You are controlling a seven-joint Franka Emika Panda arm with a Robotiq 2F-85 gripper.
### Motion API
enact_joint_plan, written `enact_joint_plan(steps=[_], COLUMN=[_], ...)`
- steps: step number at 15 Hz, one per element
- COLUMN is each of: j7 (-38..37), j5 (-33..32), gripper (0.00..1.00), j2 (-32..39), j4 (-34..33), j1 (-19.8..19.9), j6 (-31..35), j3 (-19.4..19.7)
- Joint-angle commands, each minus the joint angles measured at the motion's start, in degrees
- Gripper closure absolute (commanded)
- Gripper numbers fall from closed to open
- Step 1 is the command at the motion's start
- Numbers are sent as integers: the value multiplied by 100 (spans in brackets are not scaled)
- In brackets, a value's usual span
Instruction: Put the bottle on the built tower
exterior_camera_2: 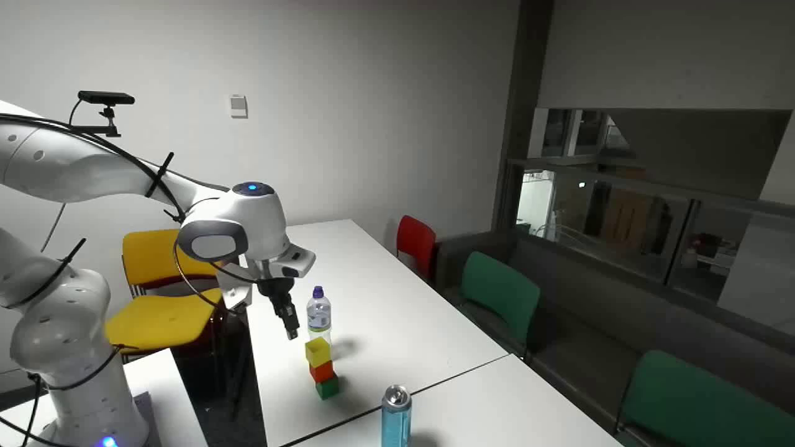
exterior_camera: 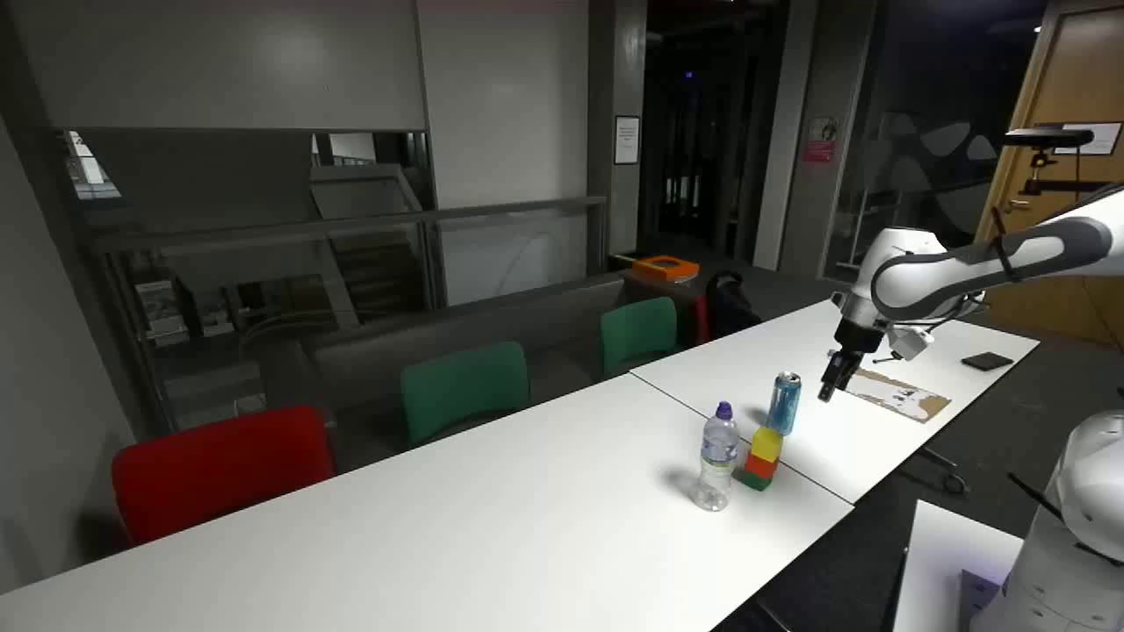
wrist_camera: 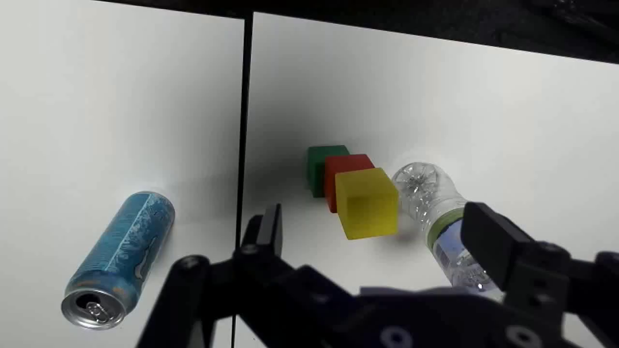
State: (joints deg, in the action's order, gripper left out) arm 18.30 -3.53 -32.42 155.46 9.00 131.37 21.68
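Observation:
The bottle (exterior_camera: 718, 461) is clear plastic with a purple cap and a blue label. It stands upright on the table, close beside the tower, and also shows in an exterior view (exterior_camera_2: 319, 313) and the wrist view (wrist_camera: 442, 227). The built tower (exterior_camera: 761, 461) is a stack with yellow on top, orange-red in the middle and green at the bottom; it also shows in an exterior view (exterior_camera_2: 321, 371). My gripper (wrist_camera: 375, 212) is open and empty, in the air on the robot's side of both things. In the wrist view a finger and the gripper body hide the bottle's cap and upper part.
A blue can (exterior_camera: 784, 404) stands near the tower, across the seam between two white tables (exterior_camera: 492, 527). A cardboard piece (exterior_camera: 900, 395) and a dark flat object (exterior_camera: 986, 361) lie farther along. Green chairs (exterior_camera_2: 502, 295) and a red chair (exterior_camera_2: 416, 244) line the far table edge.

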Motion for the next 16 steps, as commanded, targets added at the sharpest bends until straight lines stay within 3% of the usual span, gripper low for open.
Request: enact_joint_plan(steps=[1,11,16], j7=[69,-640,-839], j5=[94,21,115], gripper=[0,0,0], j2=[23,161,363], j4=[-7,-252,-519], j1=[120,-276,-595], j6=[-11,166,408], j3=[-123,-1286,-1570])
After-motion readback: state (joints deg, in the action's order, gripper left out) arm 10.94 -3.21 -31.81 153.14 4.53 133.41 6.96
